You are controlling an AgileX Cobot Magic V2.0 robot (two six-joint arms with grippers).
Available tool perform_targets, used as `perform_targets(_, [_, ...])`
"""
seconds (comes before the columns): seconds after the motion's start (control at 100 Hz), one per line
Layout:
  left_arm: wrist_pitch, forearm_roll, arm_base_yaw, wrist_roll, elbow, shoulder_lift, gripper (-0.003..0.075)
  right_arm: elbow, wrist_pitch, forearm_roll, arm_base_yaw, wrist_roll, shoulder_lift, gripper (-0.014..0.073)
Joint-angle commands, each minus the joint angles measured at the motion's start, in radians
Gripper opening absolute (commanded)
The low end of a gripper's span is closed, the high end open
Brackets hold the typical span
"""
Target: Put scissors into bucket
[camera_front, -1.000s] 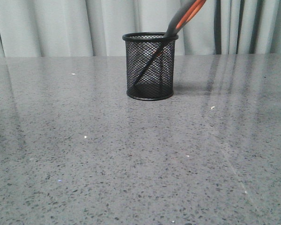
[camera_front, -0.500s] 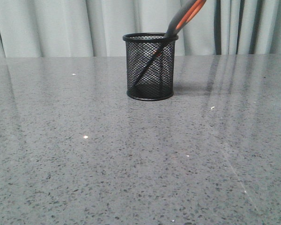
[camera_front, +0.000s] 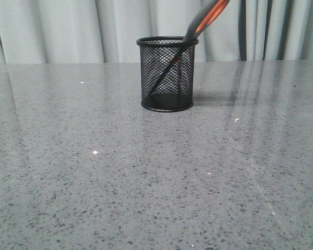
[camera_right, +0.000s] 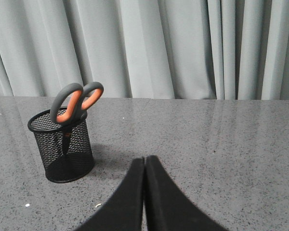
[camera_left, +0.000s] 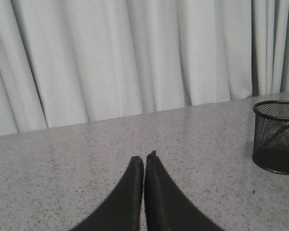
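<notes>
Standing blades-down in the bucket (camera_front: 167,74), handles leaning over its rim, the scissors (camera_front: 204,20) are unmoved since a second ago; both grippers (camera_left: 145,161) (camera_right: 145,161) are pressed together, empty, task judged done

Scissors (camera_front: 204,19) tilted inside bucket (camera_front: 167,73)
</notes>
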Motion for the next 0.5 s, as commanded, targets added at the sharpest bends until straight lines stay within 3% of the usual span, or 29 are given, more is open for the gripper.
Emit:
perform_targets(0.0, [-0.097,-0.026,0.002,-0.010,-0.026,0.010,-0.0020,-0.026,-0.083,0.008,-0.006,0.000,0.006,-0.0046])
perform_targets(0.49, [-0.087,-0.028,0.002,-0.010,-0.026,0.010,-0.0020,-0.026,-0.081,0.008,-0.006,0.000,0.006,-0.0046])
